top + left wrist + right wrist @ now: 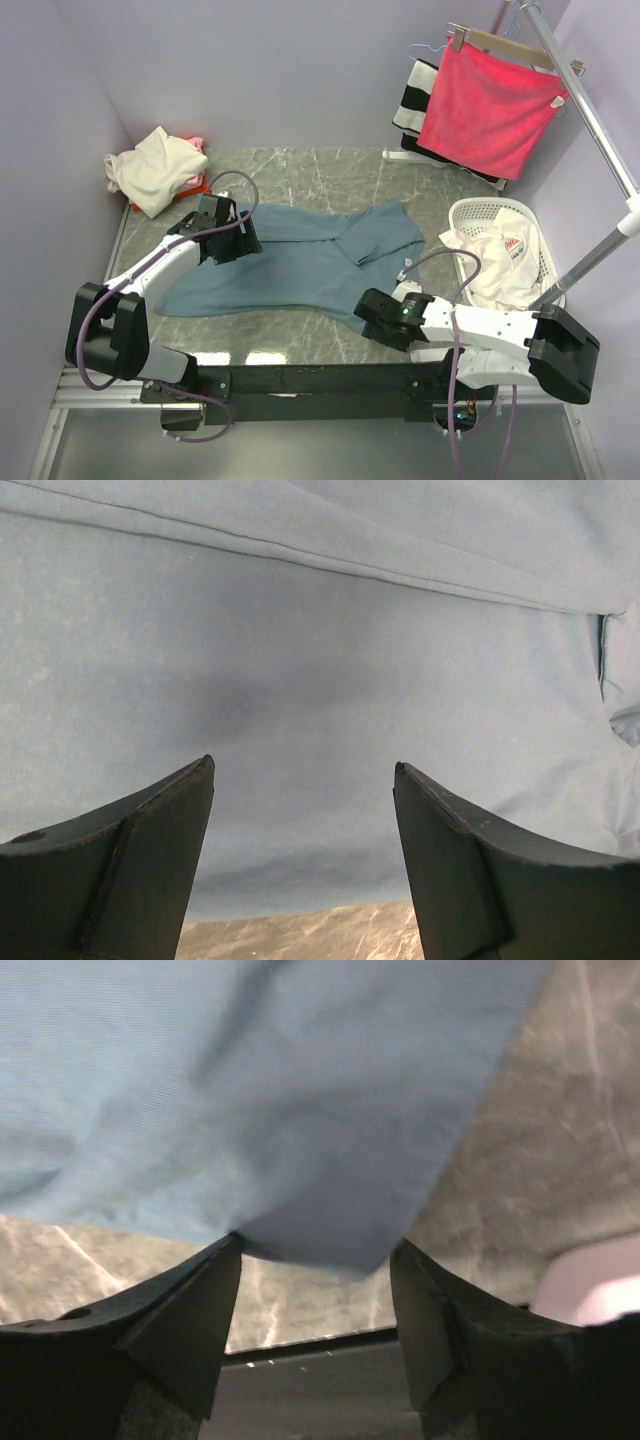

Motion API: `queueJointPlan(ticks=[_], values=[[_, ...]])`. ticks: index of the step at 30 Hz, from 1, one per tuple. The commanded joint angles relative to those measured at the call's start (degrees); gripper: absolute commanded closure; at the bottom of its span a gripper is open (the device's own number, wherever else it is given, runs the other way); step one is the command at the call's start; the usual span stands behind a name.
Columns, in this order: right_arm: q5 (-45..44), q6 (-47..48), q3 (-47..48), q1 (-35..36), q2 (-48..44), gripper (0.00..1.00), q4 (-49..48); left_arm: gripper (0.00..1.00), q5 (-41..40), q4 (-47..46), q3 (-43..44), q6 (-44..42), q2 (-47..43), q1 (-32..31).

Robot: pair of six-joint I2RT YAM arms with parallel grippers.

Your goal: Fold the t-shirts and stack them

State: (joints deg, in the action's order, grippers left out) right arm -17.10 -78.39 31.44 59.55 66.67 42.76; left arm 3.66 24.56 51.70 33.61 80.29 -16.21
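Blue-grey t-shirt (290, 265) spread on worktop (300, 175). Left fingers (120, 865) wide apart, cloth beneath and beyond them. Right fingers (185, 1325) apart too, hem corner just between tips. Risk: right closing on so little edge slips off; left bunches cloth, skewing the fold.

The left arm (150, 268) and right arm (490, 325) had white links, black joint housings and lilac cables (236, 173); the left end effector (300, 770) and right end effector (315, 1245) bore dark wedge-shaped fingers (120, 870).
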Motion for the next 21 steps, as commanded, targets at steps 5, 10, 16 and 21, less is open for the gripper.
queueJointPlan(ticks=[5,10,16,21], values=[[-7.5,4.2,3.5,-0.7,2.6,0.71,-3.5,0.22,-0.1,-1.1,0.8,-1.2,-0.7,-0.2],[-10.2,14.5,10.6,-1.8,-2.8,0.93,-5.0,0.22,-0.1,-1.4,1.0,-1.0,0.6,-0.2],[-6.9,28.7,18.6,-15.9,1.9,0.92,-9.8,0.22,-0.1,-1.1,2.3,-1.1,3.1,-0.2],[-10.7,35.6,26.3,-21.1,14.7,0.95,-13.0,0.22,-0.8,-0.5,3.5,-1.1,4.6,-0.2]])
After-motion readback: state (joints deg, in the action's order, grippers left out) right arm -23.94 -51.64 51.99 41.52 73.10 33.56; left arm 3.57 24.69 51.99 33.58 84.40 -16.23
